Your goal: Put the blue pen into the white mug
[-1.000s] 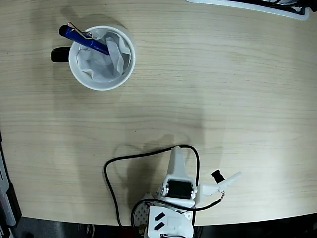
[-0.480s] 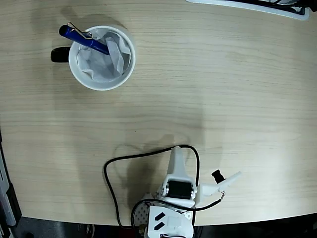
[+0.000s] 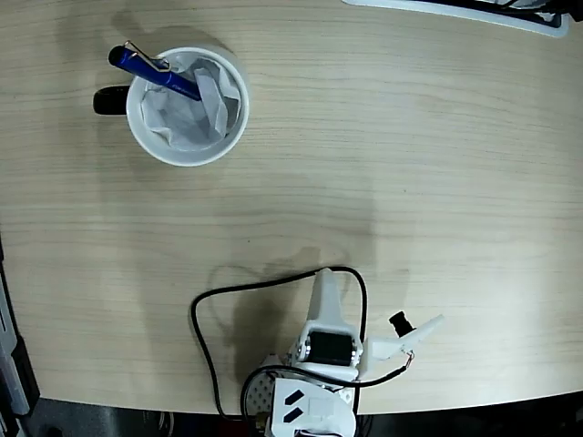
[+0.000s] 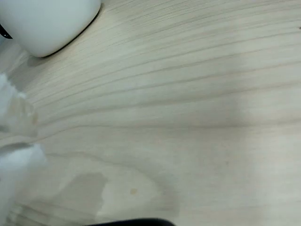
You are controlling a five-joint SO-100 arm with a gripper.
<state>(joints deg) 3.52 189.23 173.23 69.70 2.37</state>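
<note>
blue pen [image 3: 157,73] leaned in white mug [image 3: 187,146], clip end over rim beside handle | gripper [image 3: 339,300] folded at base, held nothing, spread not discernible | risk: pen might tip out if jolted

Under me is a light wooden bench [image 3: 410,182]; at its far edge lies a white object [image 3: 474,14], perhaps a keyboard.
</note>
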